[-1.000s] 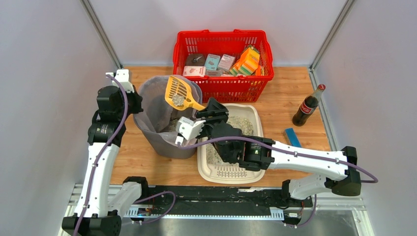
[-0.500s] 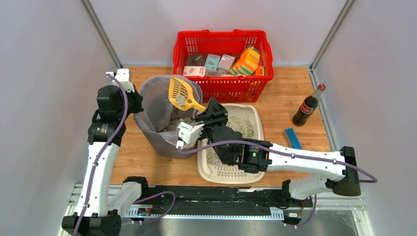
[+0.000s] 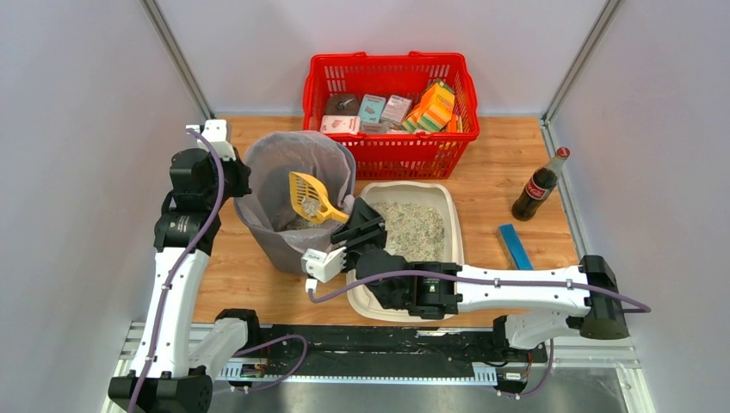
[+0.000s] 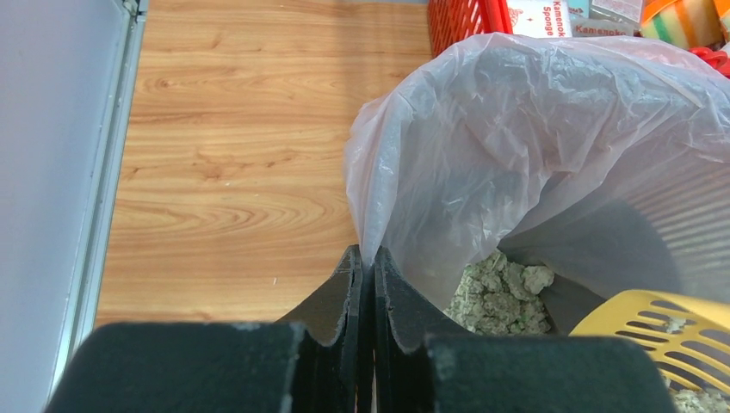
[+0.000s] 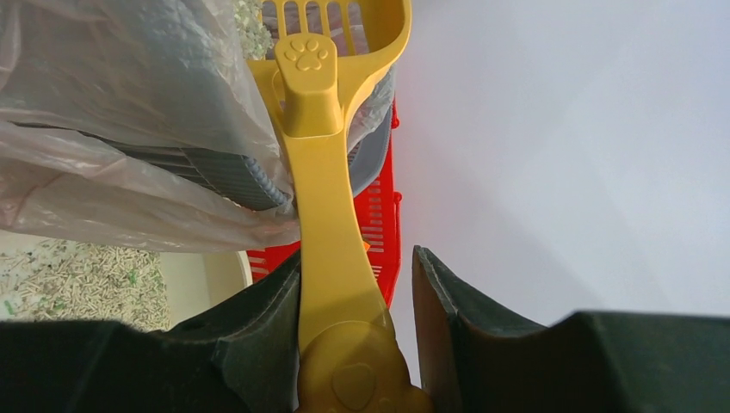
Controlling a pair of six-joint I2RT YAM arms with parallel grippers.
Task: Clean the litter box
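Observation:
The cream-white litter box (image 3: 454, 225) with grey-white granules lies at centre right of the table; its near end is hidden under my right arm. My right gripper (image 3: 349, 225) is shut on the handle of a yellow slotted scoop (image 3: 310, 198), whose head is tilted down inside the grey bin (image 3: 284, 245) with a few clumps on it. In the right wrist view the handle (image 5: 318, 155) lies against the left finger of my gripper (image 5: 355, 255). My left gripper (image 3: 241, 181) is shut on the bin's clear bag (image 4: 516, 129) at its left rim (image 4: 363, 258). Litter clumps (image 4: 504, 292) lie in the bin.
A red mesh basket (image 3: 387, 103) of boxes and sponges stands behind the bin and the litter box. A cola bottle (image 3: 540, 184) stands at the right, with a blue bar (image 3: 515, 245) lying in front of it. Grey walls close in both sides.
My right gripper has moved toward the near edge and lowered the scoop from above the bin's rim into the bin, head tilted down. The left arm has not moved.

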